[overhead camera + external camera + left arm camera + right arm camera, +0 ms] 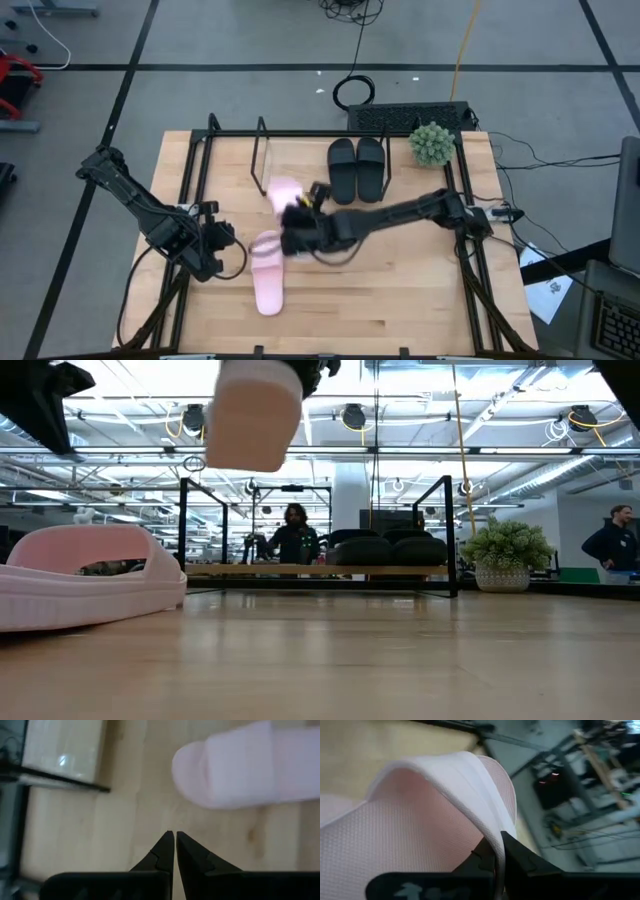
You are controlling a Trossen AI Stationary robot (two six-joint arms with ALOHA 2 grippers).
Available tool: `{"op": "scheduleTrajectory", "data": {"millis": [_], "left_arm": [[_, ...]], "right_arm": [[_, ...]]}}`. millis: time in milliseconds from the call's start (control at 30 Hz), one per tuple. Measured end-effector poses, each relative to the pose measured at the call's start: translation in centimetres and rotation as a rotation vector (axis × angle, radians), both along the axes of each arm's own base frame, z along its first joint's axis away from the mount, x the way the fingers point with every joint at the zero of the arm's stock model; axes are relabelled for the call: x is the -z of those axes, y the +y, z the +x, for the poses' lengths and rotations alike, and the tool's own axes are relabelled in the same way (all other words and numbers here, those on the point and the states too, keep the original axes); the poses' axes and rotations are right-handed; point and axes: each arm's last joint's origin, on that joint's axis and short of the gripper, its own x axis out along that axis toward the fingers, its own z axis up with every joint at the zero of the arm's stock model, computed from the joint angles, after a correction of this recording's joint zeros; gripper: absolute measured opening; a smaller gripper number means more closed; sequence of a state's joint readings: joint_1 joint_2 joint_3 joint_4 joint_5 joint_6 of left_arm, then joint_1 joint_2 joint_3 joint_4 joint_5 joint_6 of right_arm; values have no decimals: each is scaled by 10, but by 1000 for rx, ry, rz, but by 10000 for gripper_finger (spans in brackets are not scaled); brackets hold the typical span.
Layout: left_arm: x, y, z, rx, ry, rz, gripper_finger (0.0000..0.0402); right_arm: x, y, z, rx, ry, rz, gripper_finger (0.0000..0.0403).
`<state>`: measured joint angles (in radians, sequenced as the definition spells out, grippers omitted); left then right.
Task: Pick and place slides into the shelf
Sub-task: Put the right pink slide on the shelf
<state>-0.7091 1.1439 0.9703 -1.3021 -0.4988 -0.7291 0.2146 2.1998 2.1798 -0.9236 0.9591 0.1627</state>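
One pale pink slide (267, 272) lies flat on its sole on the table, near the middle; in the low view this pink slide (90, 575) sits at the left. My right gripper (297, 218) is shut on the second pink slide (285, 193), which hangs in the air (255, 415). The black pair (357, 168) rests side by side on the shelf (300, 150) at the far side. My left gripper (174, 838) is shut and hovers just left of the lying pink slide (245, 765), touching nothing. My right gripper pinches the rim of the pink slide's wide strap (492, 837) between its two fingers (520, 860). It reaches in level from the table's right. The slide is lifted clear of the table.
A small potted plant (432, 143) stands at the shelf's right end. The shelf's upright black rods (262, 150) rise left of the black pair, with bare board between them. People (295, 530) are in the room beyond the table. Cables lie off the far edge.
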Motion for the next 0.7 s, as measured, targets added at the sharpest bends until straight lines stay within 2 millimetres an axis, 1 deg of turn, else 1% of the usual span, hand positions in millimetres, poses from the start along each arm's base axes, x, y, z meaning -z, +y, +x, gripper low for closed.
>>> {"op": "scheduleTrajectory", "data": {"millis": [67, 133, 200, 233, 333, 433, 533, 700], "left_arm": [[0, 5, -5, -30, 47, 39, 24], [-2, 13, -14, -85, 84, 85, 24], [-6, 21, -22, -151, 79, 137, 24], [-8, 24, -25, -176, 48, 139, 24], [-17, 33, -33, -176, -81, 100, 24], [-26, 47, -44, -218, -153, 91, 24], [-33, 61, -56, -275, -243, 35, 24], [-39, 75, -67, -339, -328, 5, 24]], "right_arm": [[-4, -19, 3, 39, -2, -3, 1], [-4, -40, 5, 78, -9, 20, 1], [-3, -59, 6, 124, -17, 25, 1], [-1, -69, 7, 144, -23, 30, 1], [6, -97, 9, 190, -27, 53, 1], [15, -121, 6, 240, -8, 72, 1], [27, -140, 5, 272, -7, 94, 1], [47, -158, 4, 282, 5, 94, 0]]}}
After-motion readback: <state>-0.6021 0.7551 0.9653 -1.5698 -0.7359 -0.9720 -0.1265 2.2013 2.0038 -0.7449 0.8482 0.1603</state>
